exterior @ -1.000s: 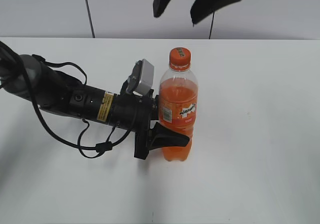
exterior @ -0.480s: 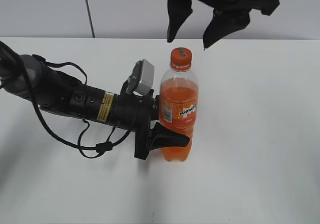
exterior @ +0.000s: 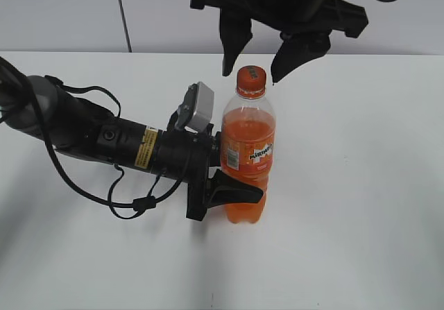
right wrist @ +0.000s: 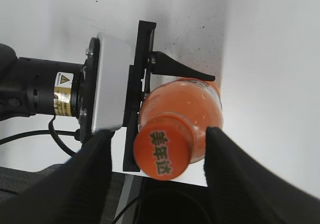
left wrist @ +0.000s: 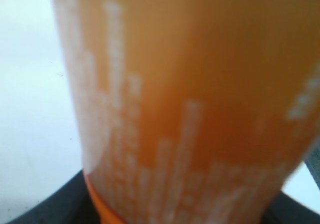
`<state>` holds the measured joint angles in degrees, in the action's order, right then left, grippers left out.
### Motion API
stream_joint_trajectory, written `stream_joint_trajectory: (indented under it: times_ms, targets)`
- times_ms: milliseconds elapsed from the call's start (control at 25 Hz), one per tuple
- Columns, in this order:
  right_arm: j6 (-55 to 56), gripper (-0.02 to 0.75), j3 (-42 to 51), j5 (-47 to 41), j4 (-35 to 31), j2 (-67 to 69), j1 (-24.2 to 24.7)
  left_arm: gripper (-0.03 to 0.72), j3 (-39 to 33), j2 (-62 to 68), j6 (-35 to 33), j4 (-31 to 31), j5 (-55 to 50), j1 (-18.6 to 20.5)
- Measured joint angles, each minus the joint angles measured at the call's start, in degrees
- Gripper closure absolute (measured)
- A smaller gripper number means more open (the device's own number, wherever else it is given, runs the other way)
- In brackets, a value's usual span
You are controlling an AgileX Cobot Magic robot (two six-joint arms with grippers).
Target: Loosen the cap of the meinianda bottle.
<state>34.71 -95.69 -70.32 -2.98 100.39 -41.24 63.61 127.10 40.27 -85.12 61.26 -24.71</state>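
bottle: meinianda bottle [exterior: 248, 150] stood upright on the white table [exterior: 361, 185], about mid-table, orange drink up to the shoulder, label facing the exterior camera.

cap: orange cap [exterior: 251, 80] sat on the neck, print on top readable from the right wrist view [right wrist: 161, 151], nothing touching it as far as could be told.

left side: left gripper [exterior: 232, 178] lay low and horizontal, reaching in from the left, clamped around the bottle's lower half; one black finger [exterior: 236, 188] wrapped across the front just under the label.

left wrist view: pretty much all blurry orange label [left wrist: 190, 108], way too close to make out anything else, just a bit of dark gripper edge at the bottom.

right side: right gripper [exterior: 251, 59] hung straight above the cap, jaws spread wide, one finger [exterior: 234, 43] to the left of the cap and the other to the right, tips roughly level with the cap top, clear gaps both sides.

right wrist view: looked straight down, cap centered between the two dark fingers [right wrist: 90, 179], neither one in contact.

table: plain white, a few dark specks near the bottle in the right wrist view.
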Motion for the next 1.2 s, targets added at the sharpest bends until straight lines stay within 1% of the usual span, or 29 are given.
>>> stream_joint_trajectory:
  times_ms: [360,640,720,840,920,1000,1200]
  targets:
    - [0.05,0.309,0.00,0.05,-1.10,0.98,0.00,0.288,0.00,0.00,0.00,0.00,0.00,0.00]
    - [0.00,0.442,0.00,-0.19,-0.86,0.98,0.00,0.288,0.00,0.00,0.13,-0.05,0.00,0.00]
    - [-0.20,0.465,0.00,-0.19,-0.80,0.98,0.00,0.288,0.00,0.00,0.18,-0.05,0.05,0.06]
    - [-1.62,0.466,0.00,-0.19,-0.68,0.98,0.00,0.288,0.00,0.00,0.24,-0.05,0.05,0.06]
    - [-4.47,0.466,0.00,-0.19,-0.62,0.98,0.00,0.288,0.00,0.00,0.24,0.00,0.05,0.06]
    - [-9.62,0.466,0.00,-0.19,-0.56,0.98,0.00,0.288,0.00,0.00,0.24,0.00,0.05,0.06]
    - [-28.23,0.469,0.00,-0.14,-0.44,0.98,0.00,0.288,0.00,0.00,0.24,-0.12,0.05,0.06]
